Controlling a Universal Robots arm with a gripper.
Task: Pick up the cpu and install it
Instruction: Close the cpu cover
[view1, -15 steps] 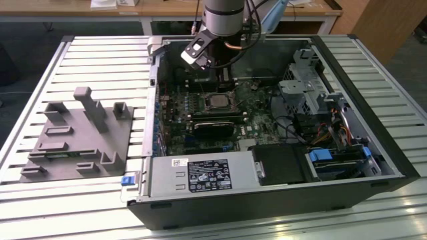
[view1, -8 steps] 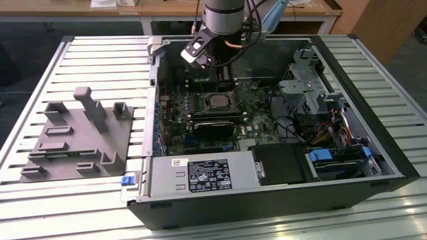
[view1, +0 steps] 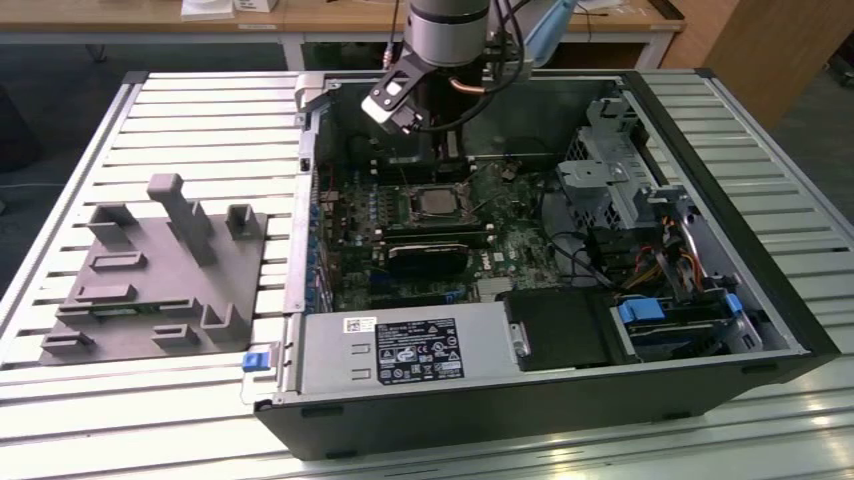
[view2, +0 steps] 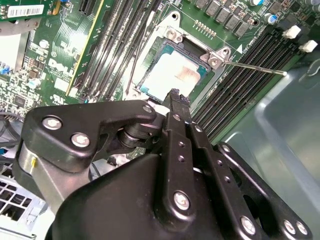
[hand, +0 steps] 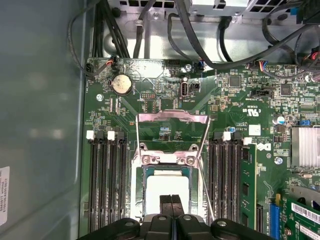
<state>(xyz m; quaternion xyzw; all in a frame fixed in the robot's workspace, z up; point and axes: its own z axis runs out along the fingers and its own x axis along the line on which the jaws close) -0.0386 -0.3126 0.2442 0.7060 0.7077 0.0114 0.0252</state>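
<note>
The cpu, a pale silver square, lies flat in the motherboard socket inside the open computer case. In both wrist views the cpu sits within the socket's frame, and the socket's metal load plate stands raised. My gripper hangs just above the cpu's near edge. Its two black fingers are pressed together, shut, with nothing between them. In the exterior view the gripper reaches down into the case over the socket.
Memory slots flank the socket on both sides. A thin socket lever sticks out beside it. Cables run along the case wall. A grey fixture block sits on the slatted table at the exterior view's left.
</note>
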